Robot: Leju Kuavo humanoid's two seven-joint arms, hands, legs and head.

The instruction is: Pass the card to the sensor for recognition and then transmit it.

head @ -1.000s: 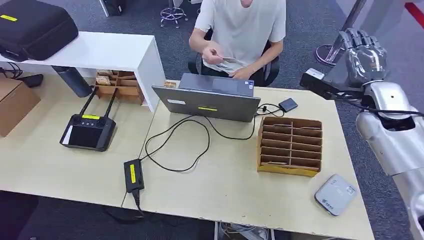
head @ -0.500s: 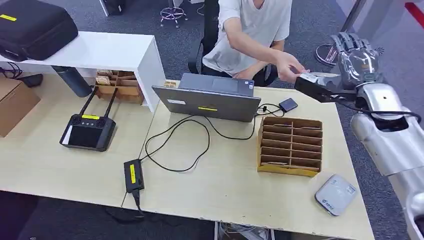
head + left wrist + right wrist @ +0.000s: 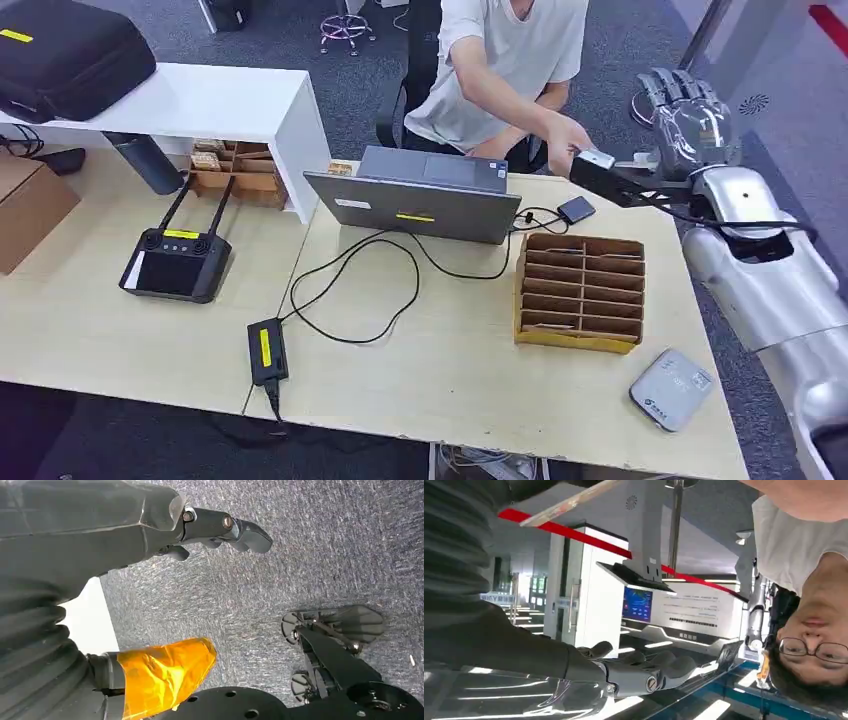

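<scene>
Since half a second ago the right hand (image 3: 690, 118) has drifted a little further toward the person (image 3: 510, 60) seated behind the table (image 3: 470, 370), whose outstretched hand (image 3: 568, 138) now sits just beside the robot's wrist.

One card (image 3: 569, 502) shows in the right wrist view, seen edge-on as a thin, pale tan strip running slantwise close by the dark thumb. It is up in the air at the raised hand, well apart from the sensor (image 3: 672, 388), a single white rounded box lying near the table's front right corner.

The right hand's fingers (image 3: 649, 672) stretch out straight and side by side; whether the thumb pinches the card I cannot tell. The left hand (image 3: 100, 545) hangs over grey carpet with fingers extended, its orange-taped thumb (image 3: 165, 672) apart from them, holding nothing.

On the table stand one laptop (image 3: 415, 195) and two cardboard slotted trays (image 3: 580, 290).
</scene>
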